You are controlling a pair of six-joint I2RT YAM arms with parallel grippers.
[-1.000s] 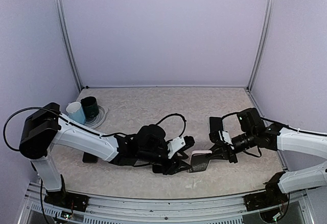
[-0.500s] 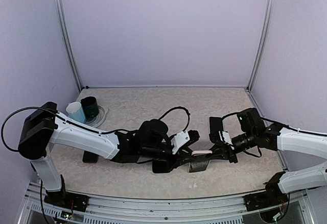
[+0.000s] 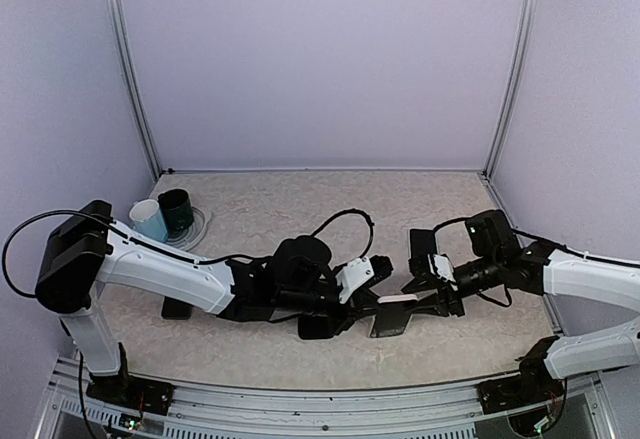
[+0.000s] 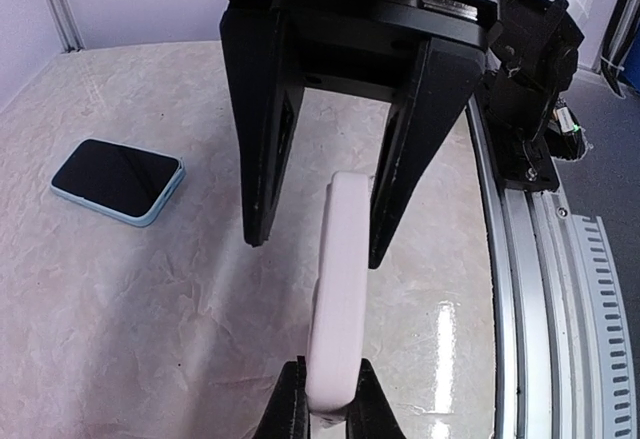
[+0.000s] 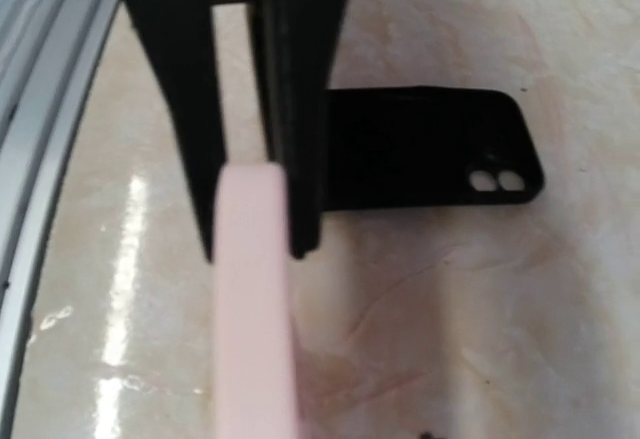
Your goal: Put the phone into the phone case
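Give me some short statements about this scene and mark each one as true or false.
1. The left hand is shut on the pink phone. True.
2. The right hand is also clamped on the phone. False: its fingers stand apart around the phone's end.
3. The black case lies flat on the table. True.
4. The pink phone sits inside the black case. False: it is held on edge, outside the case.
5. Two cups stand on the right side. False: the cups stand on the left side.
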